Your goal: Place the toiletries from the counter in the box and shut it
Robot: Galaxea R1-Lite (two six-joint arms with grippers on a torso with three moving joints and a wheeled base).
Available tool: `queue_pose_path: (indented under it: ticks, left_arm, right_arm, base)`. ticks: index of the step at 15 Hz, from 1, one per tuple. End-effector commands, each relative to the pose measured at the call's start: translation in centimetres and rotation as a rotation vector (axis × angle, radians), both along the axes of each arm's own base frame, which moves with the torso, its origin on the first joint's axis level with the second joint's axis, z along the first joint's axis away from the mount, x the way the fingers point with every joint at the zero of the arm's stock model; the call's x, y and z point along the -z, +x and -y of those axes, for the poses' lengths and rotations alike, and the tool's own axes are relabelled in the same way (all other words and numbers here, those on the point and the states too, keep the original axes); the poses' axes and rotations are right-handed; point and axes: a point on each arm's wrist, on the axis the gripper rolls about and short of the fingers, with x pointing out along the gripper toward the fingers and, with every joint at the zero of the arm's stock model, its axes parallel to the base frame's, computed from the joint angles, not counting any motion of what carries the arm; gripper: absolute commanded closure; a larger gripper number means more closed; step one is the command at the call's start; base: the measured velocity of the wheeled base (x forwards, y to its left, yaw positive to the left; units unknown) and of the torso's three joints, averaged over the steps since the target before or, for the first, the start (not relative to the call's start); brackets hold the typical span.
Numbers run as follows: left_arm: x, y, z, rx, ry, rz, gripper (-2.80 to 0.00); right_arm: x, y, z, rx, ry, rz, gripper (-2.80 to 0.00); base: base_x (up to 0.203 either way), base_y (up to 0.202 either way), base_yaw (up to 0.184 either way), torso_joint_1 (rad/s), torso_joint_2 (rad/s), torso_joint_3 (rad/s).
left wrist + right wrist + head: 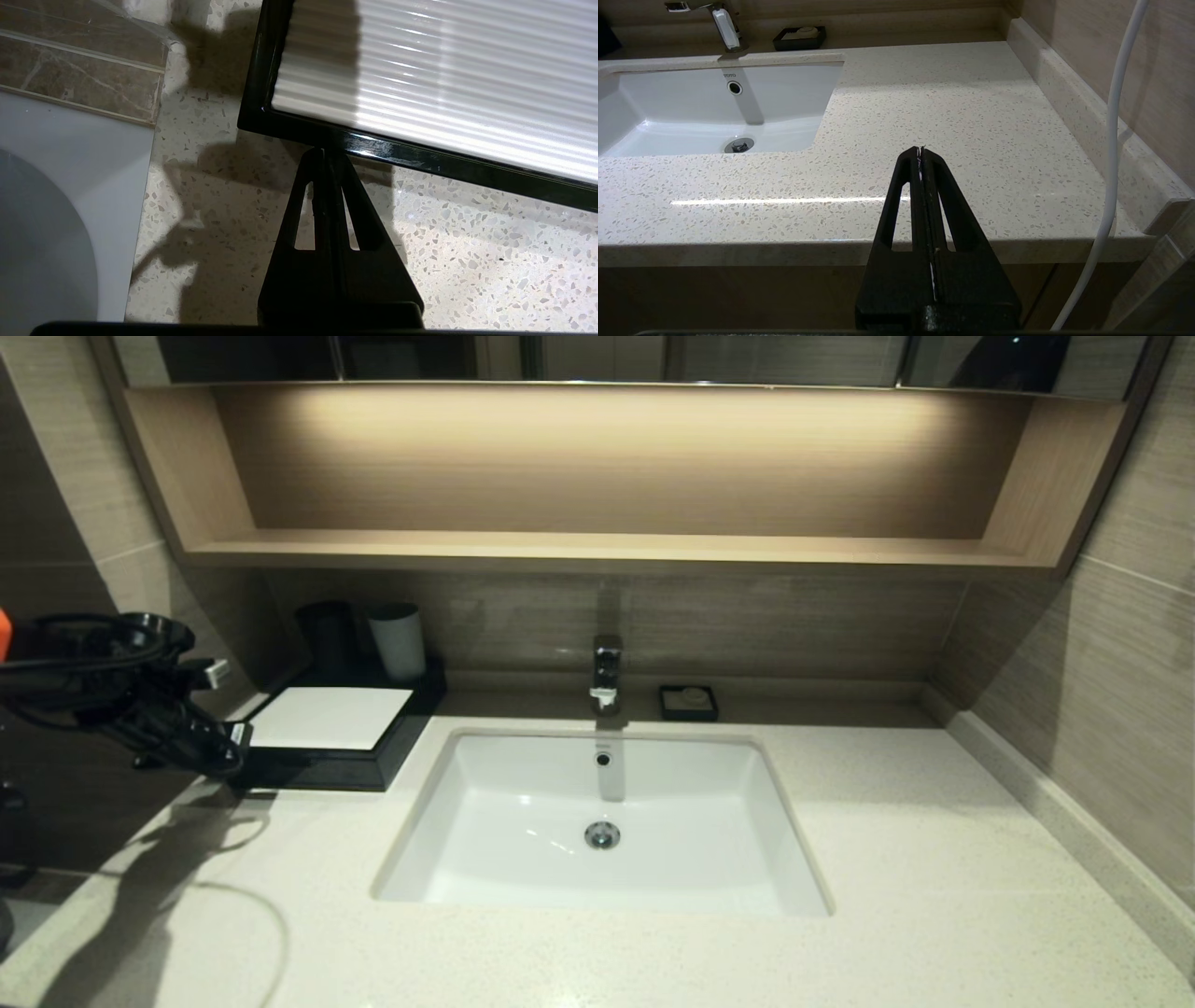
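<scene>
Left gripper (324,154), fingers pressed together on nothing, hovers at the near edge of the black box with the ribbed white lid (420,79), lid down, left of the white TOTO-marked sink (714,107). Right gripper (920,151), likewise closed and empty, sits right of that sink.

a white undermount sink (523,859) is set into the speckled stone counter (934,877), with a round metal drain (602,835) in its floor and an overflow hole (603,759) in its back wall. a chrome faucet (607,672) stands behind it at the middle. just right of the faucet sits a small black soap dish (688,702). above runs a lit wooden shelf niche (597,549). a white cable (1115,154) hangs near the counter's right end.
</scene>
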Motion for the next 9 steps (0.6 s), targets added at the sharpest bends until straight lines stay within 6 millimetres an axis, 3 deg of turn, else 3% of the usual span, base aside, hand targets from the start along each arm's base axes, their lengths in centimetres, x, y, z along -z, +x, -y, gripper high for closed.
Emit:
queue_pose_path:
  ticks: [1,5,9]
  left_arm:
    - [-1.0,-0.6,0.2,0.002,0.004,0.017,0.00]
    - [-3.6,-4.3,1.3,0.009,0.006,-0.017,0.00]
    - [-6.4,-12.1,4.1,0.053,-0.011,-0.125,0.00]
  right_arm:
    - [0.0,0.0,0.0,-0.001,0.000,-0.001,0.00]
    - [0.0,0.0,0.0,0.000,0.000,-0.001,0.00]
    - [0.0,0.0,0.0,0.000,0.000,0.000,0.00]
  base:
    - [0.000,0.000,0.000,0.000,0.00,0.000]
    - [0.000,0.000,0.000,0.000,0.00,0.000]
    - [0.000,0.000,0.000,0.000,0.00,0.000]
